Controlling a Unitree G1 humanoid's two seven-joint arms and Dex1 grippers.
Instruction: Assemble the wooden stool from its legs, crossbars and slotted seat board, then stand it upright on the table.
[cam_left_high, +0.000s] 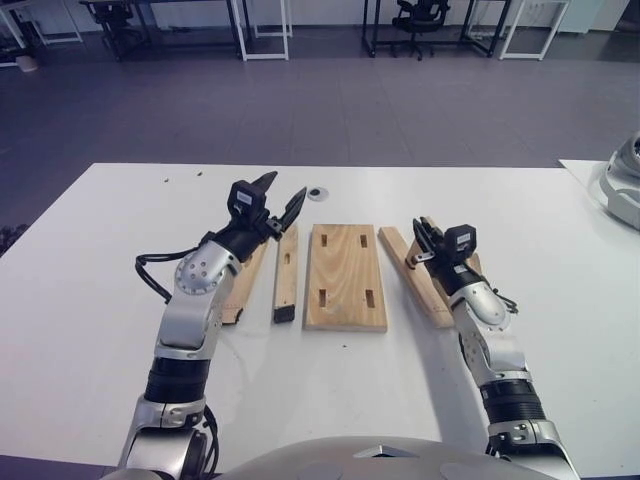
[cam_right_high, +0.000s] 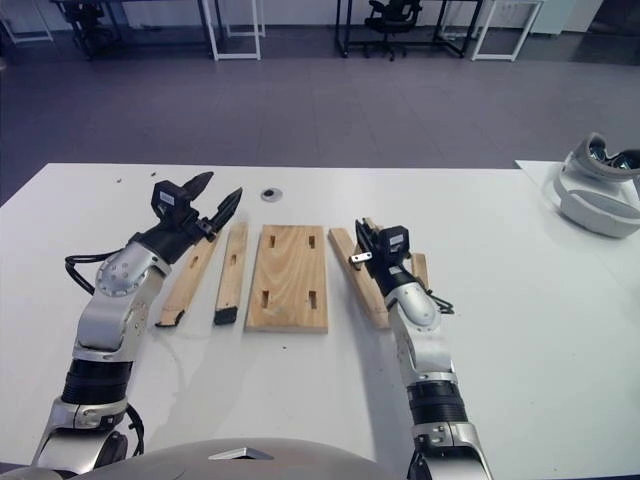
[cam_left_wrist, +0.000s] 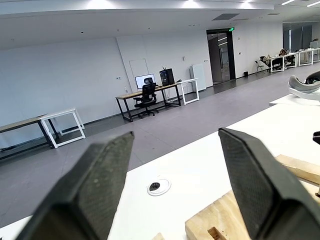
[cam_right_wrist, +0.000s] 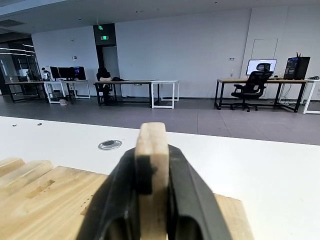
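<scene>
The slotted seat board (cam_left_high: 346, 276) lies flat at the table's middle. Left of it are two long wooden legs (cam_left_high: 286, 272), the outer one (cam_left_high: 243, 290) partly hidden by my left arm. My left gripper (cam_left_high: 277, 200) hovers open over their far ends, with nothing between its fingers (cam_left_wrist: 252, 170). Right of the board lie more wooden pieces (cam_left_high: 408, 268). My right gripper (cam_left_high: 422, 233) sits over them, shut on the edge of a thin wooden piece (cam_right_wrist: 152, 150) that stands between its fingers (cam_right_wrist: 192, 200). I cannot tell if that piece is a leg or a crossbar.
A round cable grommet (cam_left_high: 319, 192) is set in the table just beyond the board. A white headset (cam_left_high: 622, 186) rests on the neighbouring table at the far right. A black cable (cam_left_high: 150, 268) loops beside my left arm. Bare tabletop (cam_left_high: 90, 300) spreads left and right.
</scene>
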